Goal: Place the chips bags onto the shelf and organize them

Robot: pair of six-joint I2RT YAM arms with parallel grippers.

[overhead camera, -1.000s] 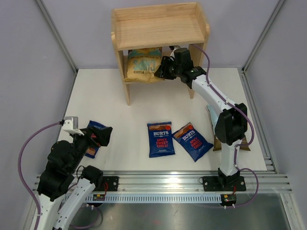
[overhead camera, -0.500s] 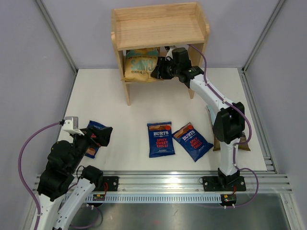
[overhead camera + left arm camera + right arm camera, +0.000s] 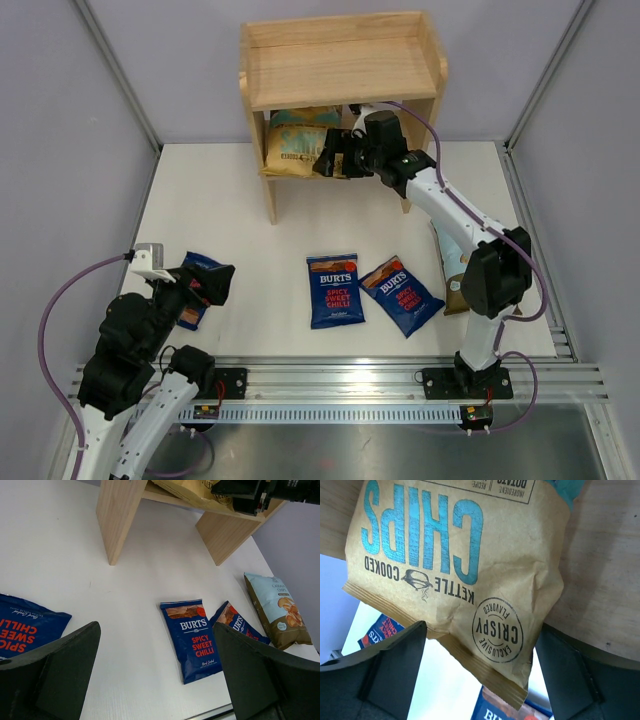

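Now the right claw (image 3: 326,160) stands with its fingers wide apart, at the front edge of the lower board of the shelf (image 3: 340,65). The tan-and-teal bag (image 3: 455,570) lies flat on this board, directly in front of the claw. The bag's lower corner reaches into the gap between the two fingers, but neither finger presses on it. The print on the bag appears upside down in the wrist view of this claw.

The left claw (image 3: 212,283) is also fully apart and holds nothing; it hangs high over the white table (image 3: 150,580). One dark-blue bag (image 3: 25,630) lies just beside its left finger. Ahead of this claw, a second dark-blue bag (image 3: 192,641) lies flat, and a third dark-blue bag (image 3: 239,626) lies just beside it, turned at an angle. Farther to the right of the left claw lies the pale-blue bag (image 3: 277,610), well apart from the shelf. In the top view, the right arm covers part of it.
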